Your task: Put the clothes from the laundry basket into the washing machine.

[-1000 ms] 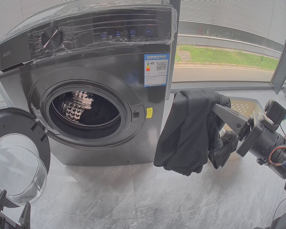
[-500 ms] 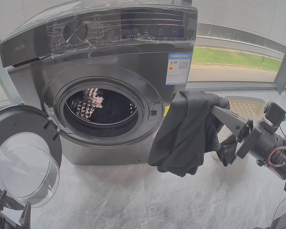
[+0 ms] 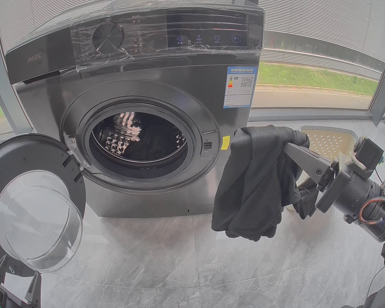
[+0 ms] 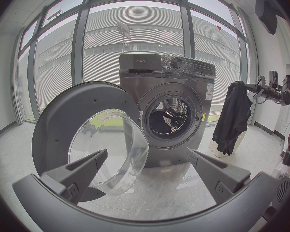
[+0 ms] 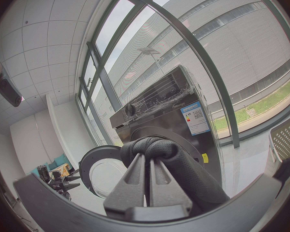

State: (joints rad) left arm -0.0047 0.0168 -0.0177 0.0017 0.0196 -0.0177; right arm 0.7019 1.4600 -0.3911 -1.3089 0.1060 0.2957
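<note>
Viewpoint's swung toward the washer (image 3: 167,82), and the right gripper (image 3: 290,147), clamped tight on the black garment (image 3: 252,180), holds it high beside the open drum (image 3: 139,144), clear of the floor, ready to go in.

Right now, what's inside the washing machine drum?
Past the open door, the washing machine drum shows its shiny perforated wall and a dark mass low down, possibly clothing. The drum's near bottom is hidden behind the opening's rim.
</note>
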